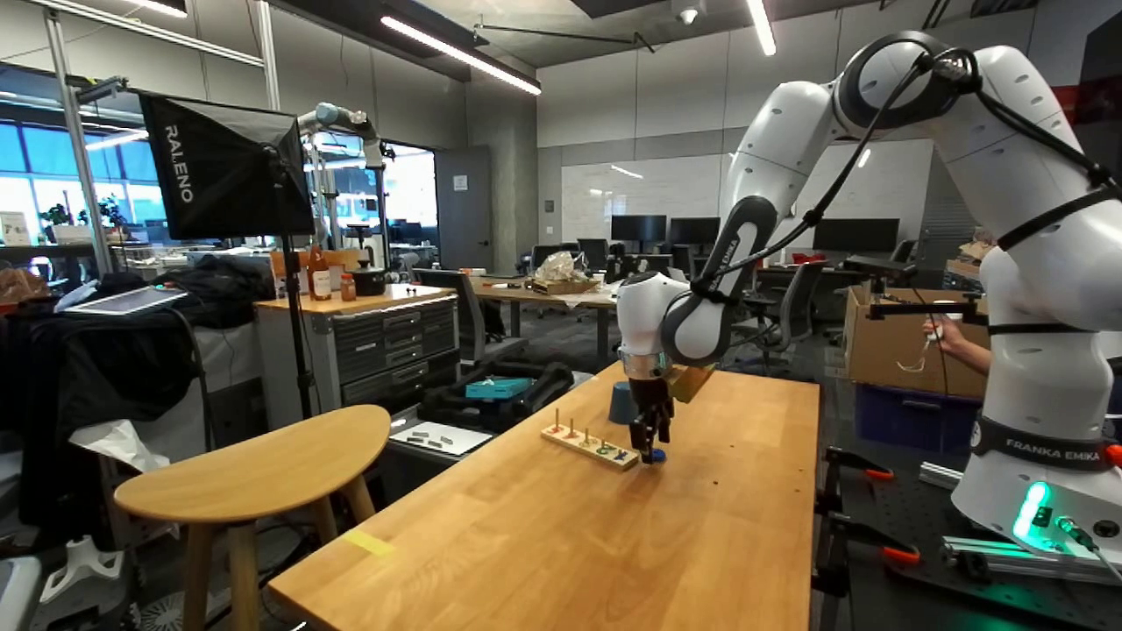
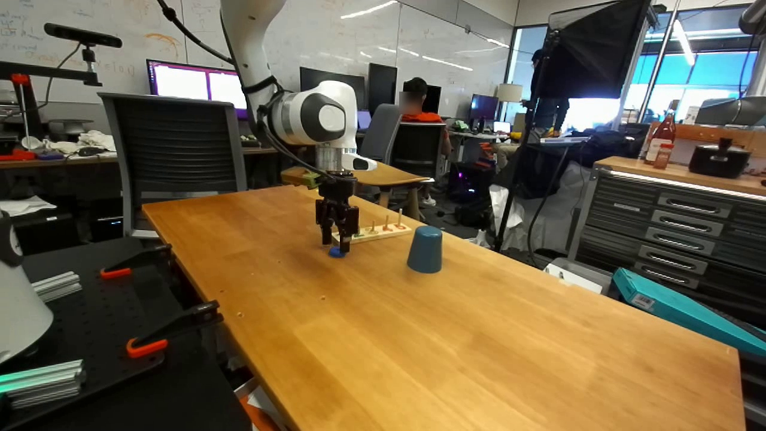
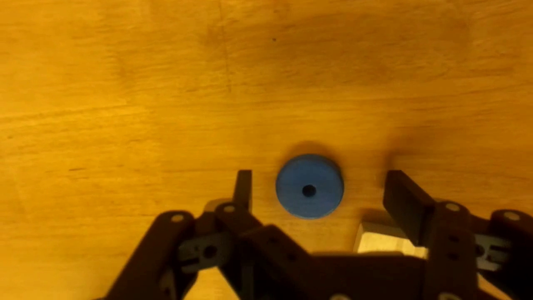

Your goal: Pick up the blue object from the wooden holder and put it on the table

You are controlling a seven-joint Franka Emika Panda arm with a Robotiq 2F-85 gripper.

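The blue object point(image 3: 310, 173) is a small round disc with a hole in its middle. It lies flat on the table point(image 3: 125, 83), beside one end of the wooden holder point(image 3: 379, 243). The disc also shows in both exterior views point(image 1: 659, 456) point(image 2: 336, 253). The pale holder carries several thin pegs with small coloured pieces point(image 1: 583, 443) point(image 2: 383, 233). My gripper point(image 3: 319, 177) is open and points down, with one finger on each side of the disc and a gap to both. It shows low over the table in both exterior views point(image 1: 654, 445) point(image 2: 336, 244). It partly hides the holder in the wrist view.
A dark blue upside-down cup point(image 2: 425, 249) stands on the table near the holder, partly behind the gripper in an exterior view point(image 1: 621, 403). A smaller rounded table point(image 1: 263, 464) stands beside the long one. Black clamps point(image 2: 179, 326) sit along the robot's side edge.
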